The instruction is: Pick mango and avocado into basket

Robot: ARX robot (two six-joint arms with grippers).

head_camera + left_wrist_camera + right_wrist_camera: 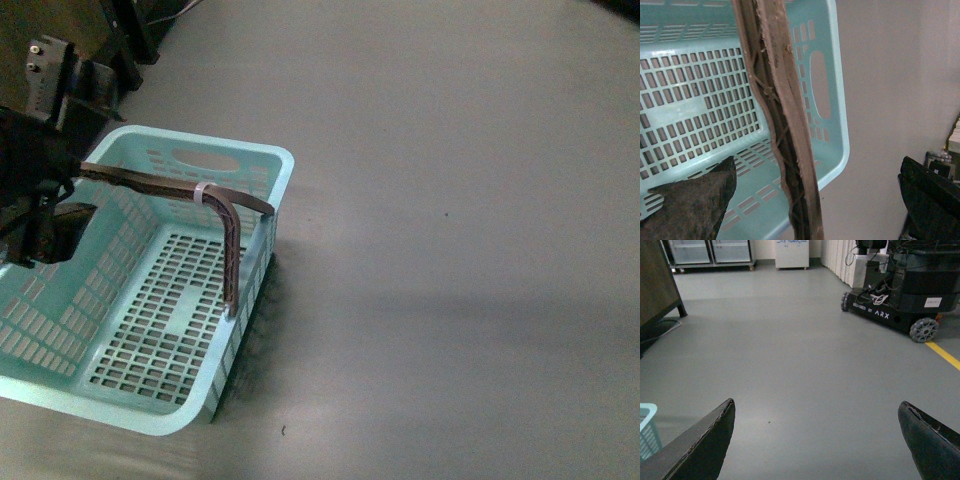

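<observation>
Grey floor (450, 250). Turquoise basket (270, 165) at left of frame, under left gripper (816, 162), spread wide either side of brown handle (785, 125), gripping nothing. Likewise agape and empty, right gripper (815, 405). No fruit visible.

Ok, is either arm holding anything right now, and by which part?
Nothing is gripped. The left gripper stands wide open astride the brown handle of the basket; the right gripper is open over the floor.

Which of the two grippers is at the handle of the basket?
The left gripper: the brown handle of the basket runs between its open jaws in its wrist view. The right gripper, also open, faces mostly bare floor.
</observation>
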